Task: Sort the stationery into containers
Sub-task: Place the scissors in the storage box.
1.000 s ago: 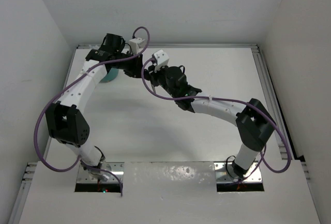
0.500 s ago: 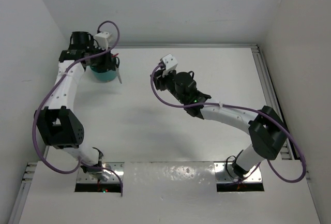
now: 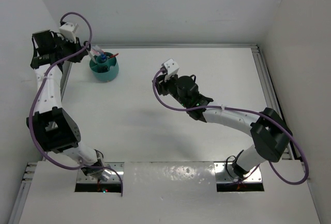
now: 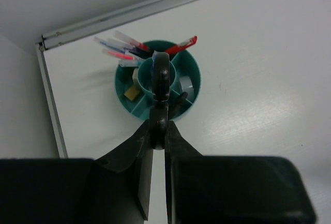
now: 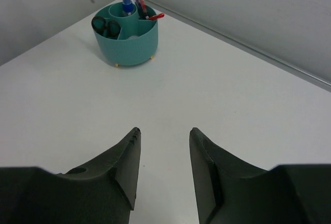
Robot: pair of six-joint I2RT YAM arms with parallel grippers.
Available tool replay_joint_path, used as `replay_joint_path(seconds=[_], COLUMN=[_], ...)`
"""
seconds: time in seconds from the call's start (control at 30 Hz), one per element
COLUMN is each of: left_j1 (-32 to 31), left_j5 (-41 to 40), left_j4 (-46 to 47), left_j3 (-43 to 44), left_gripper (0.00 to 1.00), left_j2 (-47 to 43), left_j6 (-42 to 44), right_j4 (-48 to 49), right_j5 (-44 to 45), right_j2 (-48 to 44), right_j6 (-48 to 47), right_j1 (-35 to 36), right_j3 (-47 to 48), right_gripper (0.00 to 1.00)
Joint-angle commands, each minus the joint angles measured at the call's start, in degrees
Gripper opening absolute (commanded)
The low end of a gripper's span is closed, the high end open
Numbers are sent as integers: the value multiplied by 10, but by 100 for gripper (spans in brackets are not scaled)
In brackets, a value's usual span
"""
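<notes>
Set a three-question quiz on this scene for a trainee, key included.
1. True or false: the right hand is holding a pen.
2. Where on the table does the teal organiser stand? A: at the far left corner. B: in the middle. C: at the near edge, beside the right arm's base.
3. In the right wrist view, what black-handled thing lies in an outer compartment of the organiser?

Key: 1. False, since its jaws are apart with nothing between them. 2. A. 3. The scissors.
</notes>
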Motion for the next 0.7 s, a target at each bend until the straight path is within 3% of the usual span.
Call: replay_joint_path(seconds=[0.0, 0.23, 0.67], left_j1=[9, 14, 38], left_j5=[54, 70, 101], left_j4=[97, 120, 111], left_j3=[22, 27, 30], left_gripper=[0, 0, 0], left_j2=[21, 85, 103], left_j6=[-10, 24, 36], right_j4=[12, -21, -37], right_j5=[-11, -7, 5], right_j2=[-21, -17, -23], right_j6=[7, 10, 5], right_j1=[2, 2, 4], right_j3=[2, 20, 20], right_gripper=[42, 42, 42])
